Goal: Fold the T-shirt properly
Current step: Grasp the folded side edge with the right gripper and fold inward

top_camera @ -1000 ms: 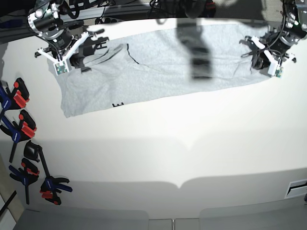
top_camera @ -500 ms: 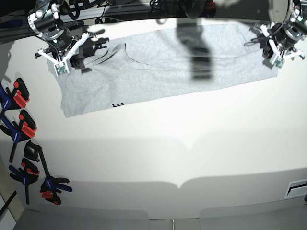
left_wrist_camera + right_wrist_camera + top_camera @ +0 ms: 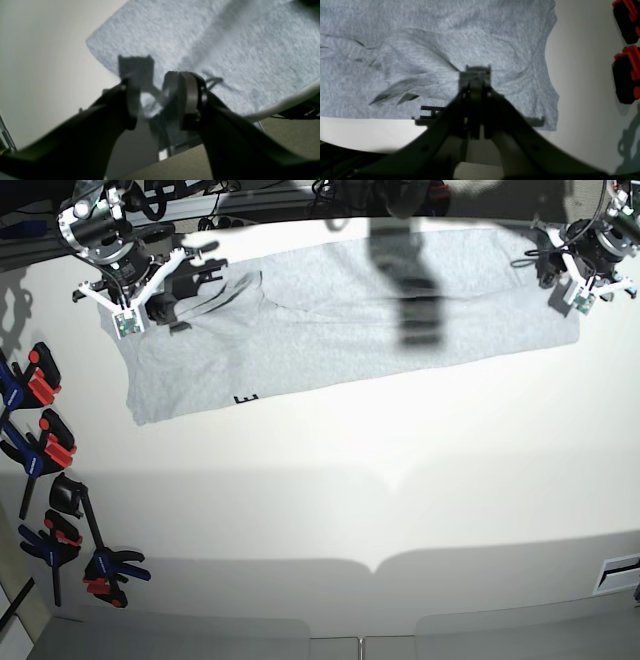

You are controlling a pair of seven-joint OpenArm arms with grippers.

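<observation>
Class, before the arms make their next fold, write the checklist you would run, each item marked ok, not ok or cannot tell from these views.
1. Right gripper shut on the T-shirt: ok, cloth bunches into the closed jaws.
2. Left gripper holding cloth: not ok, jaws stand apart with nothing between them.
3. T-shirt flat: not ok, creases fan out at the right gripper.
4. T-shirt fully on the table: cannot tell, its far edge lies at the table's rim.
5. Clamps off the T-shirt: ok, they lie apart from it.
</observation>
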